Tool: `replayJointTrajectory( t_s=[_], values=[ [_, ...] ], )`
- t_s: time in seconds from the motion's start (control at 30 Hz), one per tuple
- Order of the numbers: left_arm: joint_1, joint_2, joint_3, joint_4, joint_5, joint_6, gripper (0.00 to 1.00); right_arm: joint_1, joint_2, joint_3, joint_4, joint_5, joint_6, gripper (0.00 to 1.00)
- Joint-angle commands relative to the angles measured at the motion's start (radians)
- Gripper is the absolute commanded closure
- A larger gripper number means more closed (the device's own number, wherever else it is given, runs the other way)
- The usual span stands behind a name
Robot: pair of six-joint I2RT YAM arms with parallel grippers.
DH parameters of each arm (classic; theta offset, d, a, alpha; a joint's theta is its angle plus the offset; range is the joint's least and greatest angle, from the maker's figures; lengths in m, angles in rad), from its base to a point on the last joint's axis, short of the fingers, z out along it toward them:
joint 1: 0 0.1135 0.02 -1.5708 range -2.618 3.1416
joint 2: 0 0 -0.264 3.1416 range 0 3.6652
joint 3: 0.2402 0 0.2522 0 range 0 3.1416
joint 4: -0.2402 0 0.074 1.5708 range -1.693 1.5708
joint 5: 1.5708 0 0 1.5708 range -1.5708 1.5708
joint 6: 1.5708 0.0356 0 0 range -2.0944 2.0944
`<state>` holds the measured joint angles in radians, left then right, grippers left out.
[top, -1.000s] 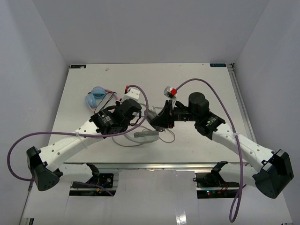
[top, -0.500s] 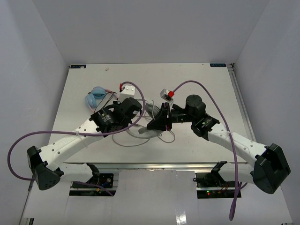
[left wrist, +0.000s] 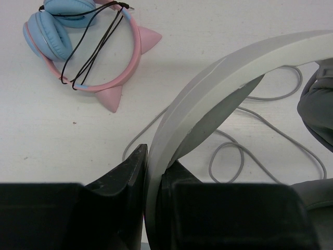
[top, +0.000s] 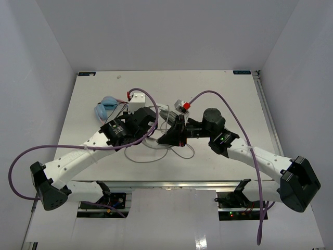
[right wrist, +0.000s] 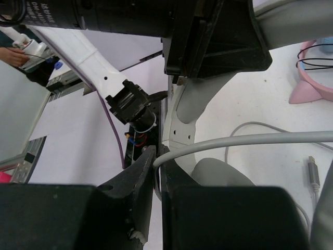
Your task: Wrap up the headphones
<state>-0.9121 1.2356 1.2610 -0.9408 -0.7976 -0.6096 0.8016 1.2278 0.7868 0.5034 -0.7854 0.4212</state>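
White plastic and grey padding: over-ear headphones (left wrist: 229, 78), gripped at mid-table between two arms.
From the left: blue-and-pink cat-eared headset (left wrist: 86, 47), wound with thin dark cord, lying apart on the white table (left wrist: 41, 135); left gripper (left wrist: 154, 172), jaws narrow, clamped on the arched headband; thin grey cable (left wrist: 210, 165), sprawled in loose loops below; right gripper (right wrist: 157, 169), jaws nearly together, pinching a run of that cable; metal plug (right wrist: 314, 174), flat on the table.
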Motion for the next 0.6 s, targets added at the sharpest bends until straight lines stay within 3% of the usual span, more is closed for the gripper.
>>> replayJointTrajectory(
  t_s=[0.0,0.2,0.4,0.57],
  values=[
    [0.002,-0.042,0.018,0.105,-0.023,-0.105,1.0,0.044,-0.048,0.011,-0.088,0.192,-0.084,0.89],
    [0.001,-0.096,0.006,0.139,-0.009,-0.201,1.0,0.099,-0.121,0.002,-0.196,0.395,-0.128,0.91],
    [0.002,-0.146,0.004,0.174,-0.005,-0.247,1.0,0.13,-0.156,0.005,-0.241,0.462,-0.164,0.9],
    [0.002,-0.141,-0.001,0.174,-0.006,-0.285,1.0,0.15,-0.149,0.006,-0.237,0.466,-0.184,0.83]
  ],
)
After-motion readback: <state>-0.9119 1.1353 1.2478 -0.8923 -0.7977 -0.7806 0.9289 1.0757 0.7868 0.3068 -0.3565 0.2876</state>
